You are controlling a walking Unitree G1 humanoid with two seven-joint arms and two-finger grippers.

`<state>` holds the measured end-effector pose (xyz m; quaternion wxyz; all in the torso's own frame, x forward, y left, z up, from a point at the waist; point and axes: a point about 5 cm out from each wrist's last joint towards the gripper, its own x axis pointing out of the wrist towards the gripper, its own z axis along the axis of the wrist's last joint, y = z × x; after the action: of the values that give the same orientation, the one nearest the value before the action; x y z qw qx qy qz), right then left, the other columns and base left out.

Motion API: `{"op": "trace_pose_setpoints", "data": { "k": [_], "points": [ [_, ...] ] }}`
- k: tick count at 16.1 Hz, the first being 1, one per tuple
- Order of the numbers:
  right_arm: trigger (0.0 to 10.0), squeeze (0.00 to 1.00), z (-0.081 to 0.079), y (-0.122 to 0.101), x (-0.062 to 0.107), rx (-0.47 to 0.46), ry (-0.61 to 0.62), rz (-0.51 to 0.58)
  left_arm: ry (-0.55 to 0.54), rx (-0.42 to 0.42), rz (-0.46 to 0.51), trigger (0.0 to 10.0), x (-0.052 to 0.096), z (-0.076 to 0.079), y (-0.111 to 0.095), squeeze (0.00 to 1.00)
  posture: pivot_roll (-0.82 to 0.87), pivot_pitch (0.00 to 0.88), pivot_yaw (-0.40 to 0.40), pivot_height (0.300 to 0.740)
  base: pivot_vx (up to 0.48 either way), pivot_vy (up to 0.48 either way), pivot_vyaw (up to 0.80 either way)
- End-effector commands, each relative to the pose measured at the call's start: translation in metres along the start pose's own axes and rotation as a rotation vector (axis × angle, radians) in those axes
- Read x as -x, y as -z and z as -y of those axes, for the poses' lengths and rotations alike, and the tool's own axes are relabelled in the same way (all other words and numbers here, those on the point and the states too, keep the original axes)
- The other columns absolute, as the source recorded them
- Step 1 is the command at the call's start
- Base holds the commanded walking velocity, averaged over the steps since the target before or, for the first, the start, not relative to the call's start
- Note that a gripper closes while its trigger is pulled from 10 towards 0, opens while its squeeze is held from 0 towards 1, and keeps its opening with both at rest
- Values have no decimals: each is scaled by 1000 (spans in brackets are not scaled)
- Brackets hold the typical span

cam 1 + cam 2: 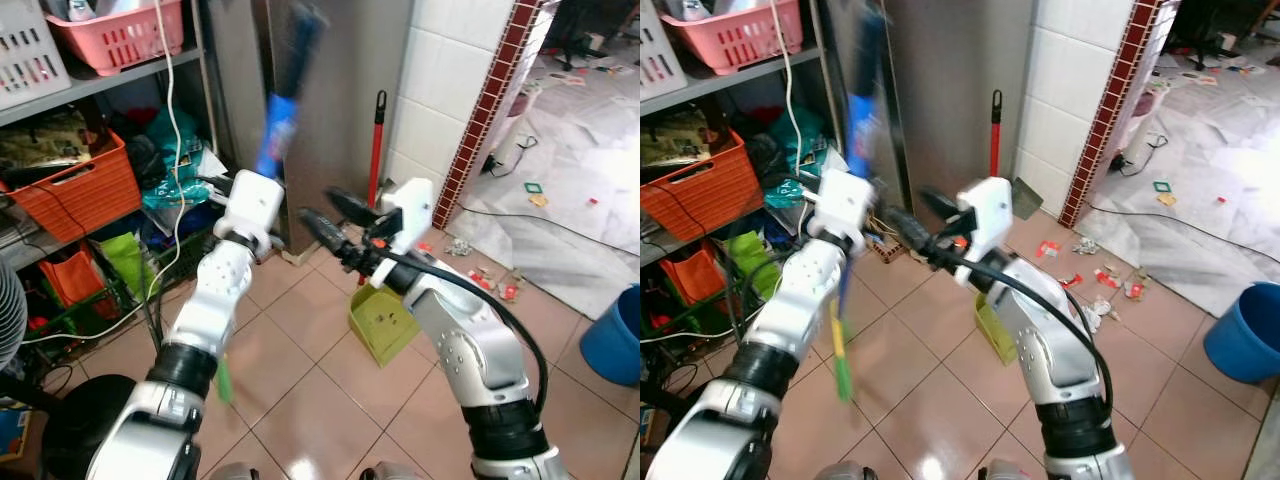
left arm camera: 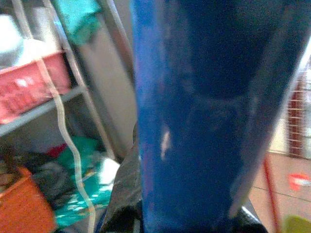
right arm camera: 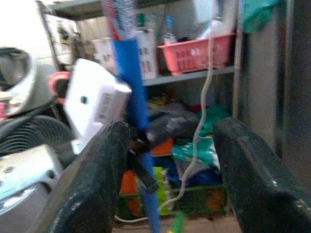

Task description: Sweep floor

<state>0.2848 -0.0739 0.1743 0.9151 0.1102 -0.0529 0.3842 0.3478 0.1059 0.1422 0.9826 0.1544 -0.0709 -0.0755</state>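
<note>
Left gripper (image 1: 262, 178) grips blurred blue broom handle (image 1: 283, 105); no legible writing

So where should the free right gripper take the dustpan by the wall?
Probably by its red handle, which stands upright against the wall above the yellow-green dustpan. The right gripper, fingers open, could come in level from the front and close across the shaft.

Blue-handled broom (image 1: 276, 135) (motion-blurred), near upright, yellow-green dustpan (image 1: 382, 322) w/ red handle on floor tiles
</note>
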Motion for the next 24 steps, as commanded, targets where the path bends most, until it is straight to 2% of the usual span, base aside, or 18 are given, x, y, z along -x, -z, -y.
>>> {"op": "trace_pose_setpoints", "data": {
  "k": [1,3,4,6,7,10,12,17,20,24],
  "points": [
    [10000,1000,3,0,1,-11,68,13,-10,-1,39,0,-5,9,-6,0,-137,0,16,740,0,0,0],
    [10000,1000,7,-1,2,-47,179,37,-28,-12,40,0,-7,19,-4,0,-147,0,19,740,0,0,0],
    [10000,1000,9,-9,-1,-72,231,72,-8,3,25,0,-8,28,0,0,-150,0,20,740,0,0,0],
    [10000,1000,9,-16,-6,-90,250,98,-6,-1,16,0,-8,33,2,0,-151,0,22,740,0,0,0],
    [10000,1000,7,-36,-16,-131,258,157,-6,-2,3,0,-8,42,6,0,-159,0,24,740,0,0,0],
    [10000,1000,6,-53,-21,-172,278,200,-20,-24,2,706,-9,48,8,0,-165,0,24,740,0,0,0],
    [10000,1000,5,-53,-22,-191,290,197,-28,-35,-3,1804,-10,50,9,0,-166,0,24,740,0,0,0],
    [10000,1000,-3,-37,-18,-232,265,123,-61,-9,-23,2510,-18,54,5,0,-171,0,26,740,0,0,0],
    [10000,1000,-5,-36,-11,-193,221,107,-76,-8,-30,2824,-21,51,4,0,-176,0,32,740,0,0,0],
    [10000,1000,-8,-41,-25,-142,239,151,-46,0,-26,3451,-18,63,4,0,-169,0,36,740,0,0,0]
  ]
}}
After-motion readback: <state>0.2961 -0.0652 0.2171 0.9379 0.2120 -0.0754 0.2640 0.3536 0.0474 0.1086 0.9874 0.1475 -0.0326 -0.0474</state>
